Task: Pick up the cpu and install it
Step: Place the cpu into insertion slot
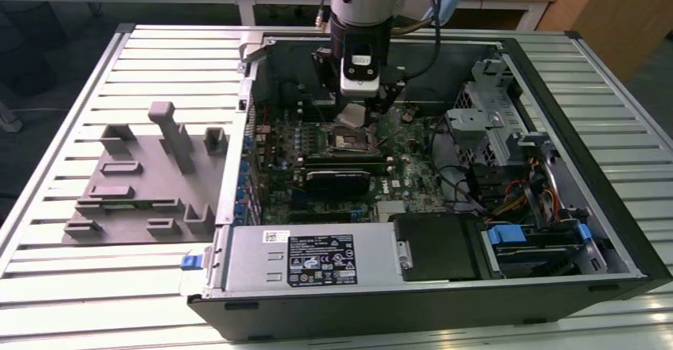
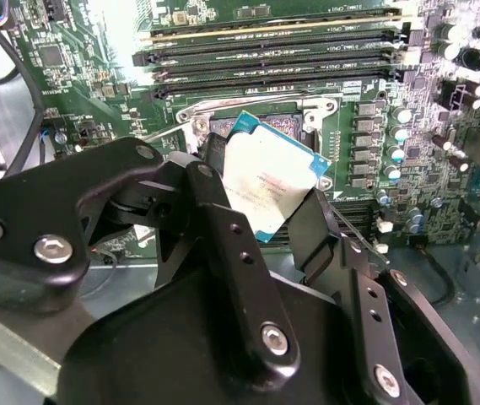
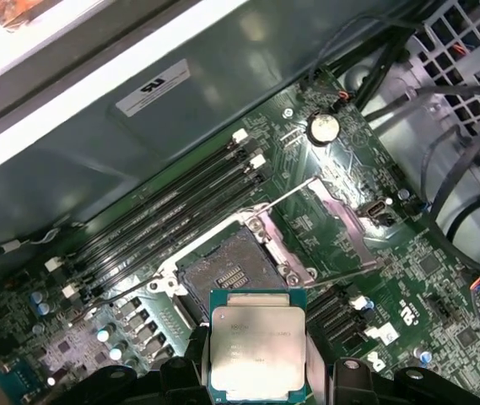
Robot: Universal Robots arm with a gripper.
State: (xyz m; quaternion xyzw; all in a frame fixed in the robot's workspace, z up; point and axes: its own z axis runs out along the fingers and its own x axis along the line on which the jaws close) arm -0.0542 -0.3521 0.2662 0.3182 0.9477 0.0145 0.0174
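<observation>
One cpu (image 3: 256,350), gripped by its edges in the end effector (image 2: 266,199), hangs over one socket (image 3: 228,272), its cover swung open.

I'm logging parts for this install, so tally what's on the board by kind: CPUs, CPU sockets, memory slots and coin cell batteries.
cpu, held in the gripper: 1
CPU socket, open and empty: 1
memory slots: 8
coin cell battery: 1
Total: 11
</observation>
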